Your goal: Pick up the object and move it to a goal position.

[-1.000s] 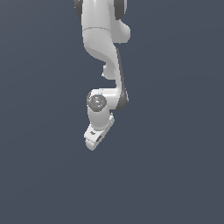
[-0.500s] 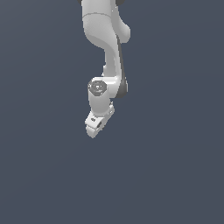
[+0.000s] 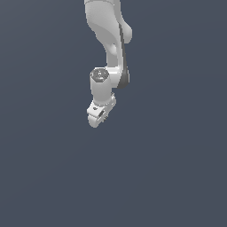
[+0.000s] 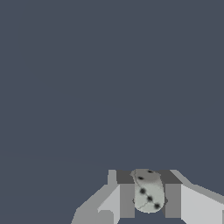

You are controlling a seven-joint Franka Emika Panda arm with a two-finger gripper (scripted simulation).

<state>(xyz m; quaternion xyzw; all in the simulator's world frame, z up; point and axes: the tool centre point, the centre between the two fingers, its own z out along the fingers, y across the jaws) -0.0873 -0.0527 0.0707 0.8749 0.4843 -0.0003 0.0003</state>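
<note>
The arm [image 3: 108,40] is glossy white with dark grey joint seams. The gripper [image 4: 149,199] has grey fingers [image 4: 127,199] on a white body. The object [image 4: 148,192] is pale grey-beige with black dots. The ground [image 3: 177,155] is plain slate blue-grey.

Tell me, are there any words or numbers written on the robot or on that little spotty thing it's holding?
None: no words or numbers can be read in either view.
The object between the fingers of the gripper has only small dark dots, which look like a die's pips, not writing.
The arm is plain white.
</note>
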